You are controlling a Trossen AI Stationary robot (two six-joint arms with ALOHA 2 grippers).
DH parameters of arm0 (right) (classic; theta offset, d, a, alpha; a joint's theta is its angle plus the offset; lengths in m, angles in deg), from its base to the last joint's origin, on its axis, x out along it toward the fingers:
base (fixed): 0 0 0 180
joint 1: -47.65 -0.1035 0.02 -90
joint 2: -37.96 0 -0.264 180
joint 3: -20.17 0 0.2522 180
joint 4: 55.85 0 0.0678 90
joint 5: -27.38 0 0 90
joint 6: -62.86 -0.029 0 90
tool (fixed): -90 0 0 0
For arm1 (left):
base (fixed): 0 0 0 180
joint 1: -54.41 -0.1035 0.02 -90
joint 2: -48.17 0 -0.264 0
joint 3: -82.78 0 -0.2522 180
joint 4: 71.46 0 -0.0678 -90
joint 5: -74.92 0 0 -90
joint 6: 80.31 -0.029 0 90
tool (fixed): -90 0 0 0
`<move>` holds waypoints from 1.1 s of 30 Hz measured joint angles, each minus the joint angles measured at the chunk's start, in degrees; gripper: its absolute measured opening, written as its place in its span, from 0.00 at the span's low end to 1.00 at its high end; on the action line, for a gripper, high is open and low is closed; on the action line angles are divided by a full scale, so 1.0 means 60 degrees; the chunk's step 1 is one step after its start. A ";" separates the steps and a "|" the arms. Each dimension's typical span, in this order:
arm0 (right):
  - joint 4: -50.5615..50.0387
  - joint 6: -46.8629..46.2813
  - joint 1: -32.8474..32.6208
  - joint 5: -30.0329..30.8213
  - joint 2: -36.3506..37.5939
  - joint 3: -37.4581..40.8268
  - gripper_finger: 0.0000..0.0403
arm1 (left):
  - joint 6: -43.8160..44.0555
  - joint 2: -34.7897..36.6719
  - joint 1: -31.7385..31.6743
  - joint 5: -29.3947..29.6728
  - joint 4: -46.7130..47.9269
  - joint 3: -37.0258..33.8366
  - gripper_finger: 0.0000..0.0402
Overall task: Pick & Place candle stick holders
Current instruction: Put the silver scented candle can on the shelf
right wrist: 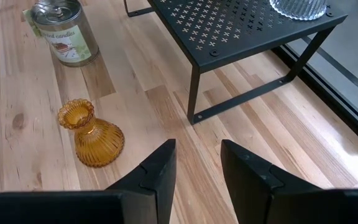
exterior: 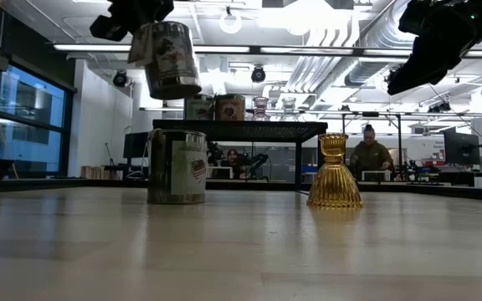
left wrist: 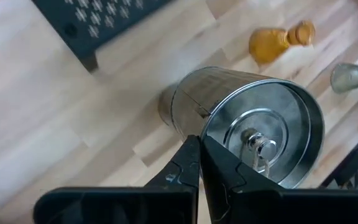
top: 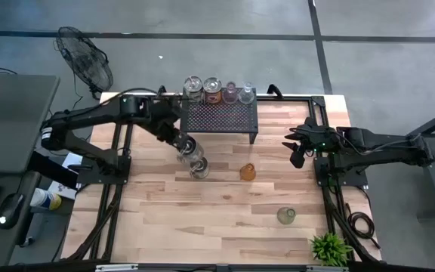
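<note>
My left gripper (top: 181, 140) is shut on a silvery tin holder (exterior: 166, 58), held high above the table; it also shows in the left wrist view (left wrist: 253, 124). A second silvery tin holder (exterior: 176, 165) stands on its base on the table just below it. An amber glass holder (top: 248, 172) stands to the right of that tin, and a greenish glass holder (top: 285, 215) stands nearer the front. Several holders (top: 217, 91) stand on the black perforated stand (top: 221, 117). My right gripper (right wrist: 197, 162) is open and empty at the table's right, above the wood. My left gripper pinches the tin holder's wall at its rim (left wrist: 211, 134), one finger (left wrist: 235, 180) on the inside of the opening and the other outside. The tin hangs below the gripper, tilted, lifted clear of the table.
A small green potted plant (top: 329, 248) stands at the front right corner. The stand's legs (right wrist: 194, 93) rest on the table at the back. Bare wood (top: 202, 219) lies across the front left. People sit in the room beyond the table (exterior: 371, 155).
</note>
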State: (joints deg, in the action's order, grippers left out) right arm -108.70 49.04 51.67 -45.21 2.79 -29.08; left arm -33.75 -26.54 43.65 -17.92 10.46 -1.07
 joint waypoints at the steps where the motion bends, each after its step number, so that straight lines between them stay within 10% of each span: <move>1: 0.0000 0.0001 -0.0001 -0.0001 -0.0001 0.0000 0.29 | -0.0187 -0.0021 -0.0177 -0.0005 0.0010 0.0050 0.00; 19: 0.0000 -0.0010 -0.0001 0.0065 -0.0001 0.0000 0.29 | -0.2648 -0.0230 -0.2949 -0.0111 0.0332 0.1502 0.00; 33: 0.0000 -0.0040 0.0002 0.0145 -0.0001 -0.0003 0.29 | -0.5106 -0.3207 -0.4158 -0.0442 0.2304 0.4512 0.00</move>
State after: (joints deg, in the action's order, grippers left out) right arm -108.70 48.80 51.68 -44.34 2.78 -29.09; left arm -64.39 -45.78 18.70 -20.57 24.29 26.00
